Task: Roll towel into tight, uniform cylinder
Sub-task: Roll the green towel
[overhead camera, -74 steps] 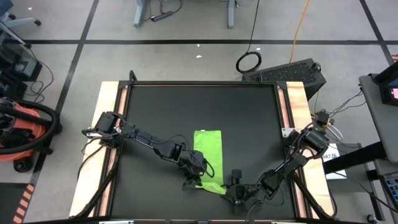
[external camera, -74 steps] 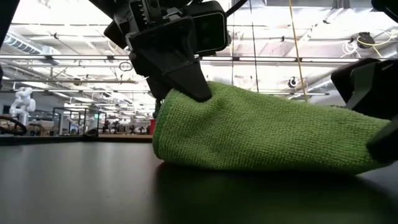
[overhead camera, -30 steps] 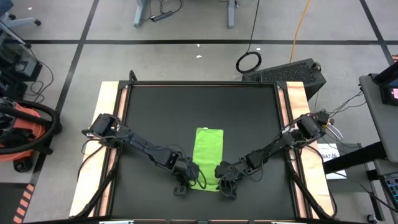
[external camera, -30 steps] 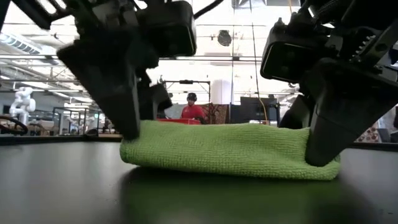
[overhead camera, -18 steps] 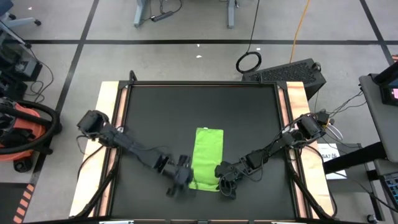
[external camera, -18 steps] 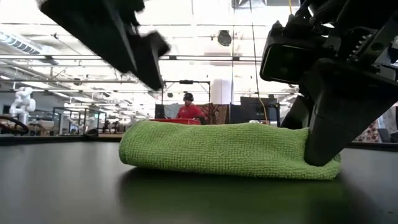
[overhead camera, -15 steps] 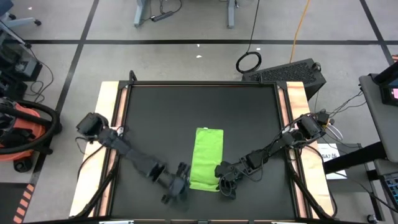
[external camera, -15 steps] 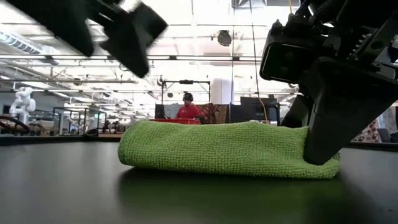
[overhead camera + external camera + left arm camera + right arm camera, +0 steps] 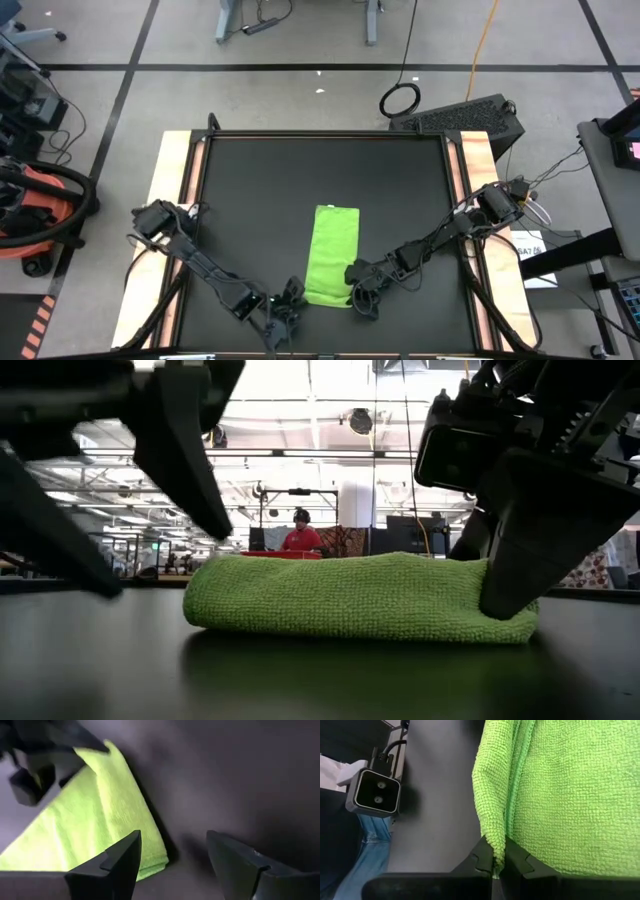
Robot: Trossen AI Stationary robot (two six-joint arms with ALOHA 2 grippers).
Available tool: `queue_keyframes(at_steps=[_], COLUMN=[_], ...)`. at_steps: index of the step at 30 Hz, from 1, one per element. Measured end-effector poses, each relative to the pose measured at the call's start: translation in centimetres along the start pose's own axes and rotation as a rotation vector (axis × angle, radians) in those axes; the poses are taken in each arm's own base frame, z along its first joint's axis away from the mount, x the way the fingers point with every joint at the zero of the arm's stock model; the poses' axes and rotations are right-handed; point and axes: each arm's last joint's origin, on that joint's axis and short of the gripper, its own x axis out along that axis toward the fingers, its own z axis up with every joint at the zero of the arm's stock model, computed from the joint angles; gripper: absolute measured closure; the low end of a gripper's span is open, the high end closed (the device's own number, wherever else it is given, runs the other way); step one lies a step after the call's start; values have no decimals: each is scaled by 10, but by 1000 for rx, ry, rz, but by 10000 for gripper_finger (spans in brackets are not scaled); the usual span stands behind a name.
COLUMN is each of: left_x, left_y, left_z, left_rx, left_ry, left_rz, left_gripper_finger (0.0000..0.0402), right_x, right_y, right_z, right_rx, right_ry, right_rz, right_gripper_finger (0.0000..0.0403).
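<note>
A lime-green towel (image 9: 333, 254) lay folded long on the black mat (image 9: 250, 180). The right gripper (image 9: 362, 297) pinched the towel's near corner; the left gripper (image 9: 284, 312) hovered spread beside the other near corner. Rolling looked barely begun; both corners needed gripping next.

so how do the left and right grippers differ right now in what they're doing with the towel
The right gripper is shut on the towel, pinching its near corner edge; the left gripper is open and holds nothing. The right gripper touches the cloth, while the left gripper sits beside the towel's near left corner, apart from it. Both are low over the black mat at the towel's near end.
</note>
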Motion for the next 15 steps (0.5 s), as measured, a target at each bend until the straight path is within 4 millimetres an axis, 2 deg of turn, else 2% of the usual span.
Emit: queue_keyframes(at_steps=[7, 15], left_x=[23, 31], left_y=[4, 21], left_z=[-12, -19], left_rx=[-38, -123], left_ry=[74, 118], left_rz=[71, 92], left_gripper_finger=[171, 171], right_x=[0, 0], right_y=[1, 2], right_z=[1, 3], right_rx=[4, 5], right_ry=[-16, -30], right_rz=[12, 25], right_gripper_finger=[396, 397])
